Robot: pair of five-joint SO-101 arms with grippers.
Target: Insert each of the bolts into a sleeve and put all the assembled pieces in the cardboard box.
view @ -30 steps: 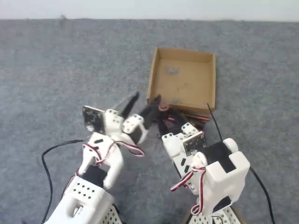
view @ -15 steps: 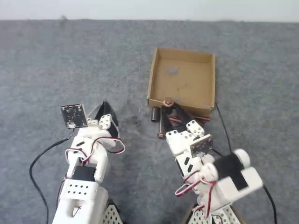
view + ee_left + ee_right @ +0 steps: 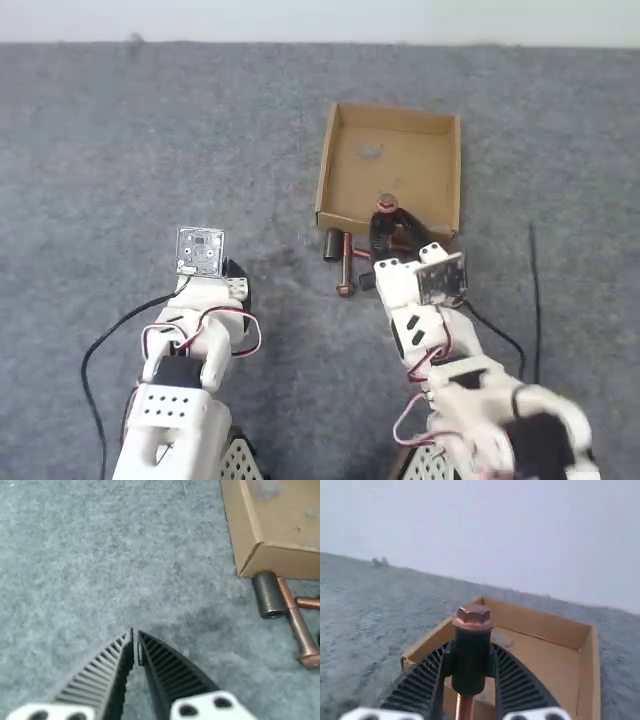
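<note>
Holding a dark, smooth sleeve (image 3: pixel 470 675) upright between the ribbed black fingers of the right end effector (image 3: pixel 470 655), long axis vertical. Carrying inside it a copper-coloured bolt (image 3: pixel 472 617), hexagonal head pointing up and thin shank poking out below. Hovering with this pair above the near wall of the cardboard box (image 3: pixel 540 625), a shallow, open, square tray of plain brown card.

Pressing the ribbed fingers of the left end effector (image 3: pixel 134 640) together on nothing, tips pointing down at the grey, felt-like bench (image 3: pixel 100 555).

Seeing a second sleeve (image 3: pixel 266 597) lying on its side just outside the box's near corner, open end facing away from the box. Seeing a loose bolt (image 3: pixel 298 627) touching it, lying parallel, head pointing away from the box. Possibly glimpsing another copper shank (image 3: pixel 309 601) crossing that bolt at the view's edge.
</note>
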